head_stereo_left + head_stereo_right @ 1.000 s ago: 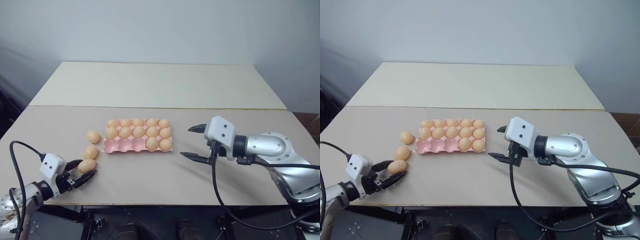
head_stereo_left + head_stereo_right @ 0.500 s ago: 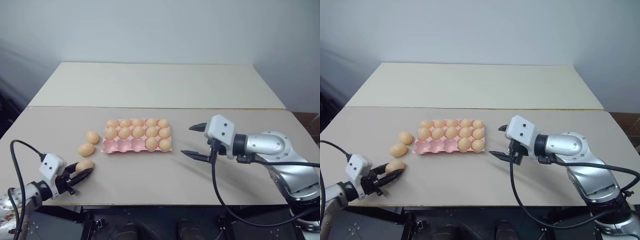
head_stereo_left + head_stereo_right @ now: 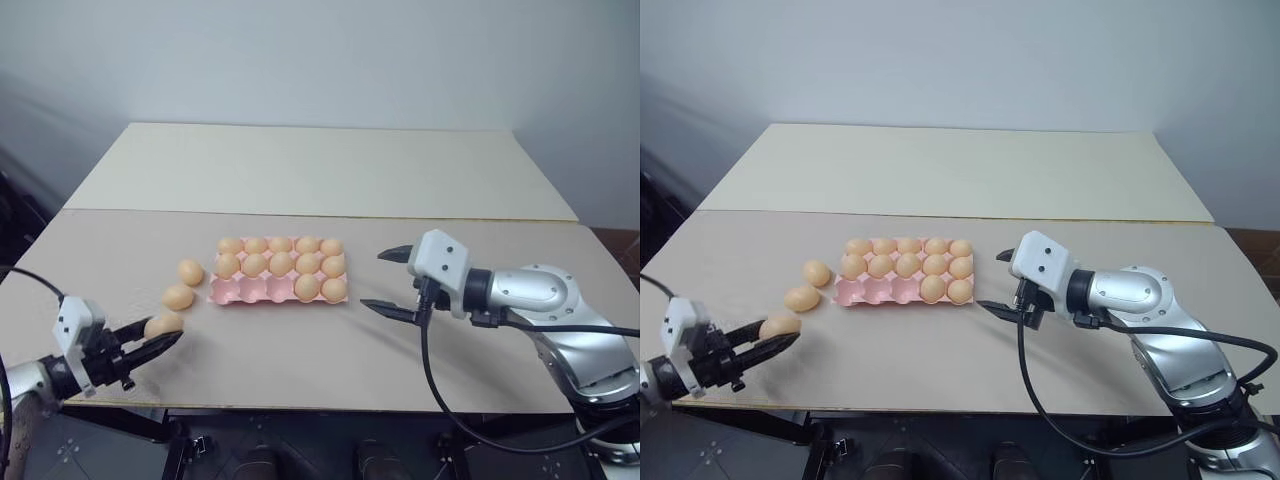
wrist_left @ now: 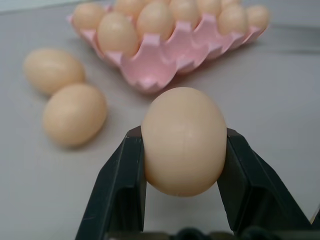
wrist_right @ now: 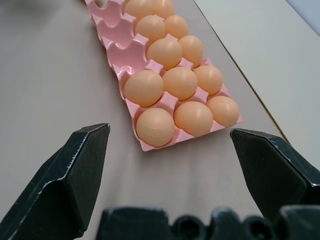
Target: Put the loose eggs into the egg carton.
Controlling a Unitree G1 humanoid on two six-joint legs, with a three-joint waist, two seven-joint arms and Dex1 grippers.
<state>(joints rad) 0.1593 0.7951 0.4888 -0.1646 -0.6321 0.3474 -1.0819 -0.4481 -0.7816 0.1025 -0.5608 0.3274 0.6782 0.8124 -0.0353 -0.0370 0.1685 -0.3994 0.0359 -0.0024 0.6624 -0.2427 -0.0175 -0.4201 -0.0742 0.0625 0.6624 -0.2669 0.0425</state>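
The pink egg carton (image 3: 277, 291) holds twelve eggs with three near-row cups empty, while the left gripper (image 4: 184, 150) clamps one egg (image 4: 183, 141) and the right gripper (image 3: 390, 281) gapes wide.

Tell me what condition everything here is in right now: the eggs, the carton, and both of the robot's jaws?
Egg carton: twelve cups filled, the three near-row cups at its left end empty.
Held egg: clamped in the left gripper, whose jaws are shut on it.
Two loose eggs: lying on the table, left of the carton.
Right gripper: jaws wide open, empty, right of the carton.
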